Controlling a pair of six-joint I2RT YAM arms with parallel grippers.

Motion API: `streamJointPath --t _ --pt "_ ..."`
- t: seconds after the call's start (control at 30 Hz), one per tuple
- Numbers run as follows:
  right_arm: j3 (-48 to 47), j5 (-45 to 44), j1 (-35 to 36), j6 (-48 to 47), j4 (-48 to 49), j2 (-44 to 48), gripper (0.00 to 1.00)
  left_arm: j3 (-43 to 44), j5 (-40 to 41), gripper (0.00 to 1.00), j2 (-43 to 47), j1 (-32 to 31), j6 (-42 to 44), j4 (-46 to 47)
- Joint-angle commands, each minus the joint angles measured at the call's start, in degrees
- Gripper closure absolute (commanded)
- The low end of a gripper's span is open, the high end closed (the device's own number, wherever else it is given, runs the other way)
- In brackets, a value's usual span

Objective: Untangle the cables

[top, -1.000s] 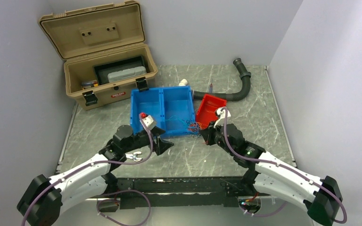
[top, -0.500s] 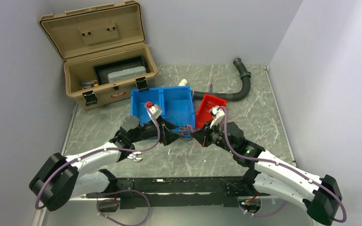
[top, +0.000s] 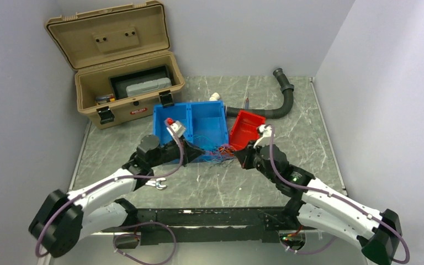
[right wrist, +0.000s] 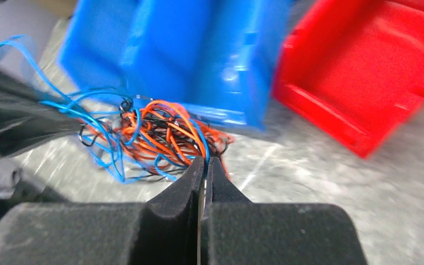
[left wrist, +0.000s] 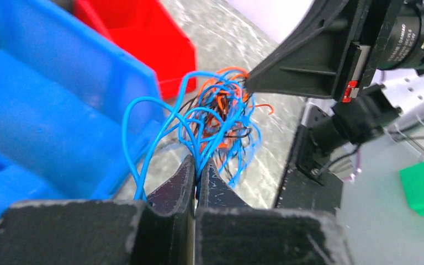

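Observation:
The cables (top: 219, 151) are a small tangle of thin blue, orange and black wires, hanging between my two grippers just in front of the blue bin. My left gripper (top: 202, 150) meets the bundle from the left. Seen from the left wrist, that gripper (left wrist: 199, 164) is shut on a few blue strands, and the rest of the cables (left wrist: 221, 116) fan out beyond it. My right gripper (top: 236, 158) comes in from the right. The right wrist view has it (right wrist: 205, 161) shut on orange and blue strands at the near edge of the cables (right wrist: 160, 135).
A blue two-compartment bin (top: 190, 128) stands right behind the bundle, with a red bin (top: 245, 128) to its right. An open tan case (top: 127, 83) sits at the back left. A black corrugated hose (top: 284, 99) curves at the back right. A small wrench (top: 157, 184) lies near the left arm.
My left arm swung right to the bundle and its jaws went from open to shut on blue strands. The right gripper stayed shut and drew back slightly right.

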State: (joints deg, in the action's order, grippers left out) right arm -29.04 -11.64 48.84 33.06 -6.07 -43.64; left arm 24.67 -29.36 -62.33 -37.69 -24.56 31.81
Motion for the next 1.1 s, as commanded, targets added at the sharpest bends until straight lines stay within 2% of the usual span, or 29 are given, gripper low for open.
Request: streamJointPath --t 0.0,0.1,0.2,0.37,0.5,0.53,0.7,0.73,0.8,0.87,0.9,0.97,1.07 --pt "-2.6 -25.8 -0.8 8.6 -17.9 2.8 1.0 -1.0 4.8 1.0 7.4 5.3 4.2 -12.0" --pt "-3.2 -34.5 -1.3 17.5 -27.5 3.6 1.0 -1.3 6.9 1.0 10.8 7.0 5.7 -18.5" --pt "-4.0 -40.9 -1.6 26.9 -36.8 4.5 1.0 -1.9 12.7 1.0 14.0 7.2 5.6 -24.0" --pt "-6.5 -48.3 -2.7 42.3 -49.4 2.9 1.0 -1.8 34.2 1.0 19.1 8.4 -0.3 -38.0" --pt "-8.6 -49.5 -3.0 46.8 -54.2 -0.5 1.0 -2.9 40.6 1.0 25.8 8.6 -2.2 -41.7" --pt "-8.8 -48.9 -3.0 44.3 -52.3 -0.9 1.0 -3.3 38.9 1.0 27.2 8.6 -1.2 -40.6" --pt "-6.5 -39.2 -3.0 23.0 -35.3 1.0 1.0 -4.5 18.7 1.0 28.0 8.6 2.8 -29.4" --pt "-5.3 -35.2 -3.0 15.3 -29.2 2.0 0.99 -4.3 14.0 1.0 26.7 8.6 3.5 -27.2" --pt "-3.1 -22.8 -3.0 4.2 -19.5 4.4 0.71 -3.8 4.0 1.0 23.4 8.3 4.4 -23.2" --pt "-1.0 -12.6 -3.0 -2.2 -12.6 6.2 0.39 -3.2 -0.9 1.0 20.3 6.9 4.8 -20.5" --pt "0.0 -8.5 -3.0 -4.3 -9.7 6.7 0.31 -2.9 -1.4 1.0 18.9 5.8 5.2 -20.1" --pt "0.8 -3.6 -3.0 -6.0 -6.4 6.1 0.27 -2.2 -1.3 1.0 16.8 3.5 6.5 -20.0" --pt "0.1 2.8 -3.0 -8.2 -4.1 1.2 0.27 -2.3 -1.2 0.98 15.6 1.5 7.4 -19.9"
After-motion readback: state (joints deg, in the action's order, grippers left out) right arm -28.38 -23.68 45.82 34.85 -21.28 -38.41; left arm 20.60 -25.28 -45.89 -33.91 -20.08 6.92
